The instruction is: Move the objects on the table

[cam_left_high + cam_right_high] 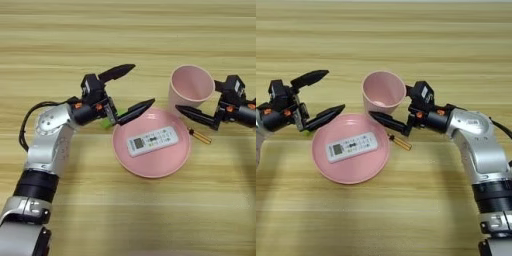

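Behind left gripper (127, 88), half-hidden green block (106, 123)

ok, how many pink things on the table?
2. The pink plate sits at centre with the white remote lying on it; the pink cup is held upright just behind the plate, by the right gripper.

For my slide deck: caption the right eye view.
Right gripper brackets the pink cup; left gripper open beside pink plate holding white remote.
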You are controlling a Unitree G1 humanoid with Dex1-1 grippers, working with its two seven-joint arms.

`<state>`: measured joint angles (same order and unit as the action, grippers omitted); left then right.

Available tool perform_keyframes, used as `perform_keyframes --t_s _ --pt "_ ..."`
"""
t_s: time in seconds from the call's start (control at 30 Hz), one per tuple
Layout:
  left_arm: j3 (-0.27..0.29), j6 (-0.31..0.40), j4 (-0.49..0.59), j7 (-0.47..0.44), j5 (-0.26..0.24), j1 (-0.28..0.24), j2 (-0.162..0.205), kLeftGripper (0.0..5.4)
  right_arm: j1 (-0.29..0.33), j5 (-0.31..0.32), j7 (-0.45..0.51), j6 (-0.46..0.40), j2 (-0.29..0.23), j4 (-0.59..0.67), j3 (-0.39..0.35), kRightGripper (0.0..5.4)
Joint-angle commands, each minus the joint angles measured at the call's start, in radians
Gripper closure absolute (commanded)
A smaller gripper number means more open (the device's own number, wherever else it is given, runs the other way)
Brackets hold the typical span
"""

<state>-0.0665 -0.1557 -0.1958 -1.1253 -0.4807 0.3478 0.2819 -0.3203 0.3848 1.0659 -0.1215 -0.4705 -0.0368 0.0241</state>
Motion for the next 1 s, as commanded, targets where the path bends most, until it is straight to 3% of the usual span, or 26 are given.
perform_keyframes --t_s 0.03,0.2,0.33,1.0 --pt "-0.02 0.073 0.095 -0.041 -0.025 -0.028 0.034 0.0 0.018 0.056 0.037 -0.058 -0.044 0.077 -0.017 1.15" --pt "-0.043 0.108 0.163 -0.065 -0.025 -0.047 0.041 0.0 0.041 0.1 0.091 -0.118 -0.093 0.153 -0.008 1.15" --pt "-0.063 0.127 0.194 -0.075 -0.027 -0.043 0.038 0.0 0.056 0.091 0.106 -0.14 -0.112 0.199 0.024 1.15" --pt "-0.137 0.149 0.227 -0.09 0.005 -0.032 0.043 0.0 0.043 0.068 0.095 -0.149 -0.106 0.257 0.113 1.15"
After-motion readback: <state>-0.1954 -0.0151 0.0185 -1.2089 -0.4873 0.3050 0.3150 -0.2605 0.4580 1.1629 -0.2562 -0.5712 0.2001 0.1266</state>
